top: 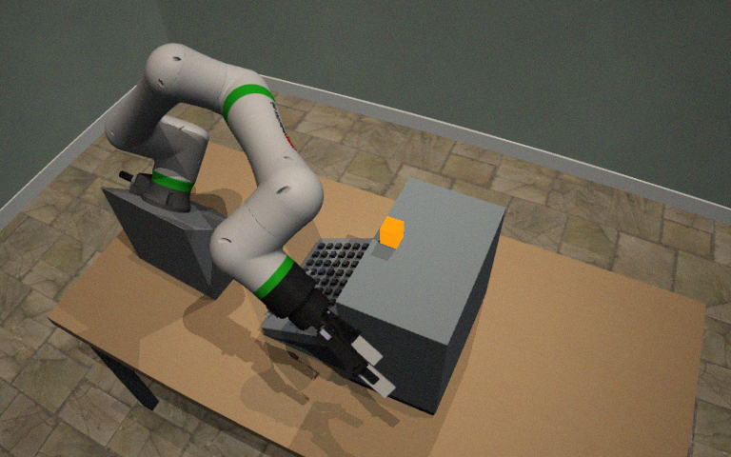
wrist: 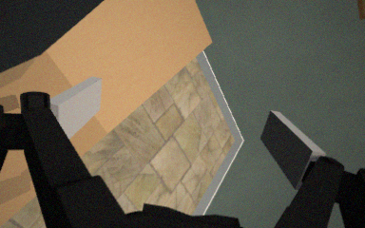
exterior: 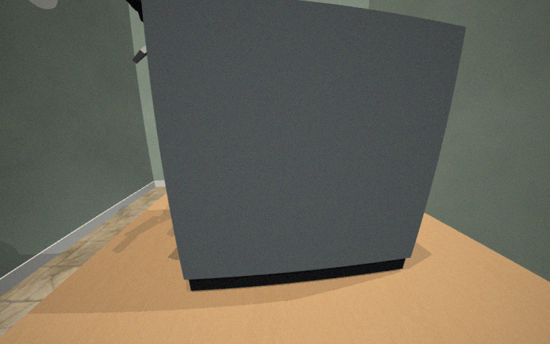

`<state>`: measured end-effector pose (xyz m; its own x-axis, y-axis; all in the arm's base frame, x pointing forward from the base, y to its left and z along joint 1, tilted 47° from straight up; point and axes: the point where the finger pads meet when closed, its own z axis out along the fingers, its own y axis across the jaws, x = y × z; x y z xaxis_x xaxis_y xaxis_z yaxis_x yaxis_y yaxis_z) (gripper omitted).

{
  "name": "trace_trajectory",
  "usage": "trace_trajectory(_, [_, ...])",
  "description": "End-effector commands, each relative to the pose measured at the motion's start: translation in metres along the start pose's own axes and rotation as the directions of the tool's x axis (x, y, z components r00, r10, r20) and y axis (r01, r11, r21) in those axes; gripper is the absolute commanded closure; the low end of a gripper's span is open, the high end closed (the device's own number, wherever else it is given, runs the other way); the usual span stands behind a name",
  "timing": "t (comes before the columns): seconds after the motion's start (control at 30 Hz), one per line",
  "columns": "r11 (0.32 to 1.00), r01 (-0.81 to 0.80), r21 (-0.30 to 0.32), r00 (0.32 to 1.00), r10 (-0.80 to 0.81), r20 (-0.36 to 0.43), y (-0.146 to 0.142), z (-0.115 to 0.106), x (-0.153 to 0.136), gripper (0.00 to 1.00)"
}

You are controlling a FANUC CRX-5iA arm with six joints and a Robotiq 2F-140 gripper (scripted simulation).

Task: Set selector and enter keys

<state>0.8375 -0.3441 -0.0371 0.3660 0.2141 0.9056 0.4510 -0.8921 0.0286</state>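
The grey machine box [top: 425, 280] stands on the table with an orange block [top: 391, 231] on its top near the keypad side. The sloped keypad [top: 331, 266] of dark keys lies in front of it, partly hidden by my arm; no key looks lit. The key names and the selector are not readable. My gripper [top: 366, 364] is open and empty, high at the near front corner of the machine, pointing past the keypad's near end. In the wrist view the gripper [wrist: 185, 123] shows two wide-apart fingers with only table, floor and wall between them. One fingertip [exterior: 140, 54] shows beside the machine [exterior: 300, 137] in the exterior view.
The arm's dark base block [top: 161, 231] stands at the table's left. The tan table top [top: 565, 349] stretches to the right of the machine. The table edge lies below the gripper.
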Motion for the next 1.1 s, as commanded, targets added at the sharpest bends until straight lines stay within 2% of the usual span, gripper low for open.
trace_trajectory(0.0, [1.0,0.0,-0.001,1.0,0.0,0.0,0.014,-0.013,0.01,0.0])
trace_trajectory(0.07, [1.0,0.0,-0.001,1.0,0.0,0.001,0.038,-0.036,0.027,0.0])
trace_trajectory(0.2, [1.0,0.0,-0.001,1.0,0.0,0.001,0.058,-0.055,0.04,0.0])
trace_trajectory(0.57, [0.999,-0.052,-0.003,0.999,0.052,0.013,0.052,-0.063,0.044,0.0])
trace_trajectory(0.83, [0.944,-0.33,-0.029,0.94,0.331,0.077,0.006,-0.102,0.059,0.0])
trace_trajectory(1.07, [0.839,-0.54,-0.063,0.83,0.544,0.123,-0.032,-0.134,0.071,0.0])
